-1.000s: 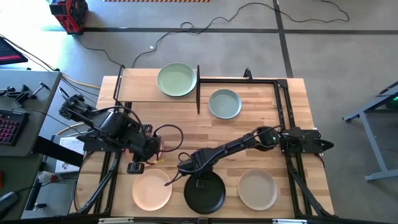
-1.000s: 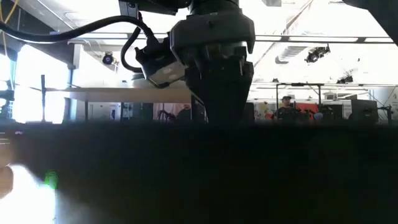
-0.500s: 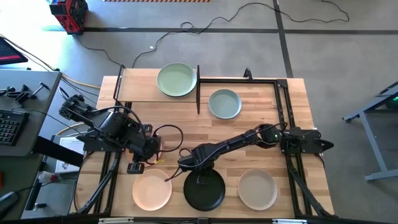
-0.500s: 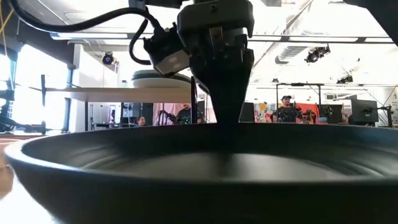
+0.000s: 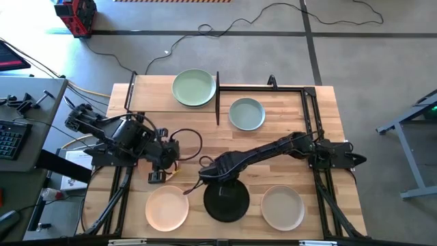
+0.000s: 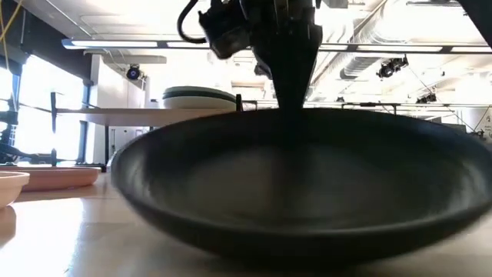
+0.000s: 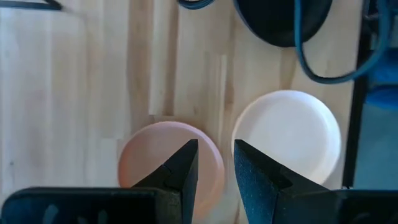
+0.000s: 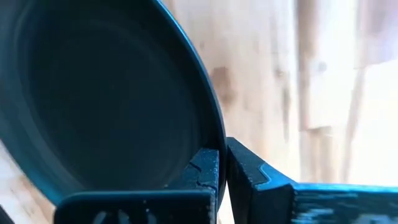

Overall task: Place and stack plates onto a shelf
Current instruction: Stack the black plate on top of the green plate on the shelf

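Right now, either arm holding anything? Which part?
The right gripper is shut on the rim of the black plate, tilting it off the table. The left gripper holds nothing.

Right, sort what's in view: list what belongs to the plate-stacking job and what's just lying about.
Job:
black plate, clamped at its rim by the right pincer
peach plate
beige plate
blue-grey plate
green plate
shelf

Lying about:
floor cable
red machine
keyboard
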